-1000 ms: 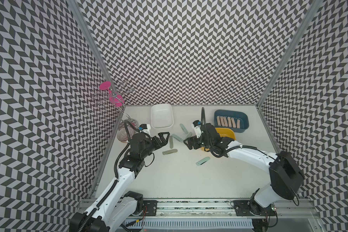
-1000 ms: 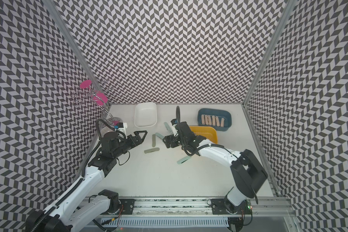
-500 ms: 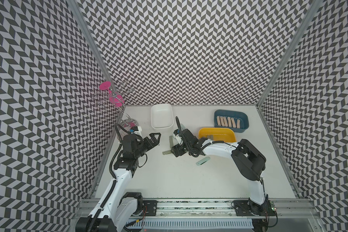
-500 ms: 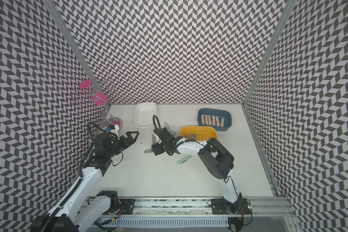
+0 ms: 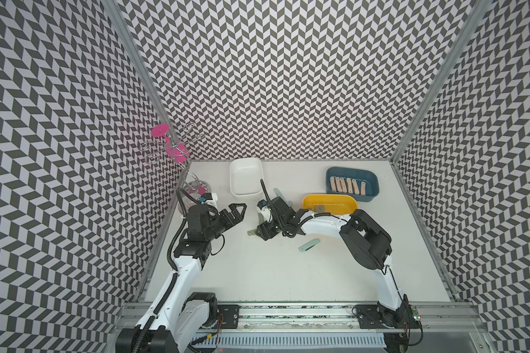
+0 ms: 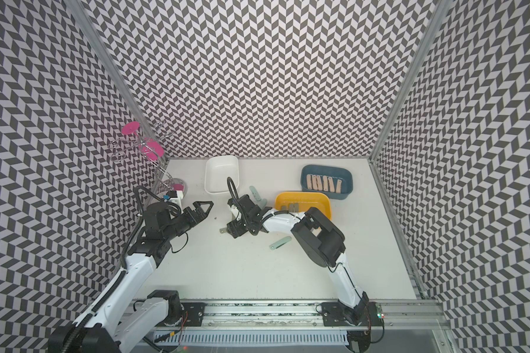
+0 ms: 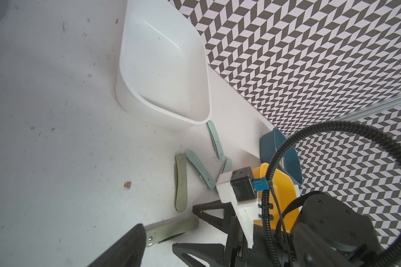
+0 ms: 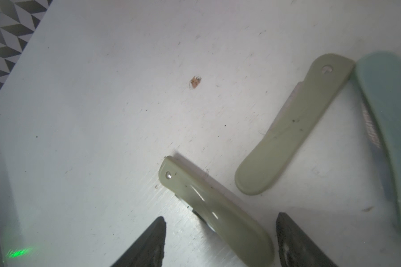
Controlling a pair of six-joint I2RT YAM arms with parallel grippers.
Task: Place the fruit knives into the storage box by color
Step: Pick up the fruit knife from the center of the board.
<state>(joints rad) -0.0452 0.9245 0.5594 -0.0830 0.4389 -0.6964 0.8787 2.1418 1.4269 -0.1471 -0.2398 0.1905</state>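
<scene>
Olive knife (image 8: 208, 204) flat on table (image 8: 102, 115), between parted right gripper (image 8: 220, 218) jaws.

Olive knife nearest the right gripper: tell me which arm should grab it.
Right. The right gripper straddles the olive knife, one finger on each side. The left gripper hangs open, off to the side.

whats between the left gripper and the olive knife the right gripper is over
Bare table with one small brown speck, nothing else, from the left gripper to the olive knife; a top view shows it.
</scene>
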